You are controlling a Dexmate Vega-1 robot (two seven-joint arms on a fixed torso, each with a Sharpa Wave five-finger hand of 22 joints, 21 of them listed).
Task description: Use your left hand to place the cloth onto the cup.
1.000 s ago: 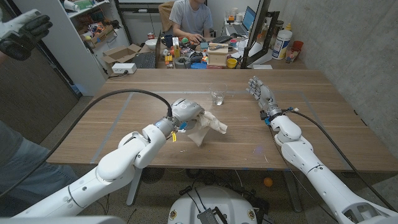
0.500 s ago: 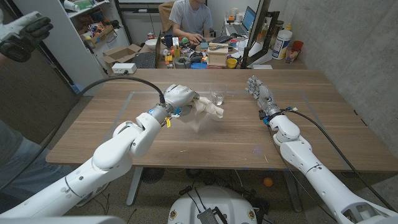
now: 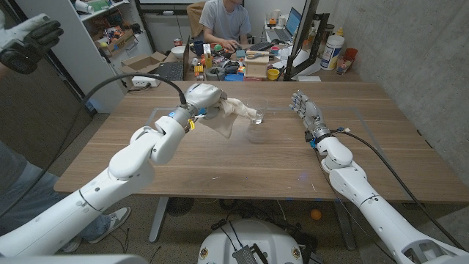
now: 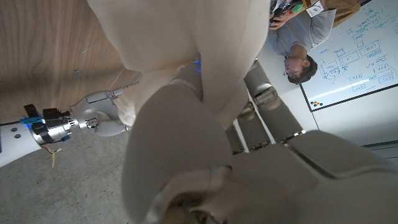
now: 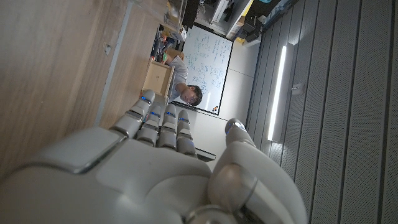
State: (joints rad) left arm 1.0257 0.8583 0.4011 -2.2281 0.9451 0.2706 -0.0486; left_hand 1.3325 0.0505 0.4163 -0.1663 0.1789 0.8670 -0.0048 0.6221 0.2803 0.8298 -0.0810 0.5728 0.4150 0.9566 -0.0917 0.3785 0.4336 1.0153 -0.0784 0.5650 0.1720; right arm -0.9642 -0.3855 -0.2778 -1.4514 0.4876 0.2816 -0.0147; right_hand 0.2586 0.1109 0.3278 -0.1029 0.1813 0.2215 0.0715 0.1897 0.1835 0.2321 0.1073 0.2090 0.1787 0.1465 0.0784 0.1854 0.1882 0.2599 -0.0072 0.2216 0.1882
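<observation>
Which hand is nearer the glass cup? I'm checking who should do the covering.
Left. The left hand holds the cloth just beside the glass cup, the cloth's end reaching it. The right hand stands farther off on the cup's other side, holding nothing.

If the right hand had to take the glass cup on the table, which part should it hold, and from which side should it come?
Probably the bare side wall of the cup, reached from the robot's right. The cup stands upright, and the cloth held by the left hand hangs at its left and seems to reach its rim, so top and left look blocked. The right hand waits on that free side with only bare table between.
</observation>
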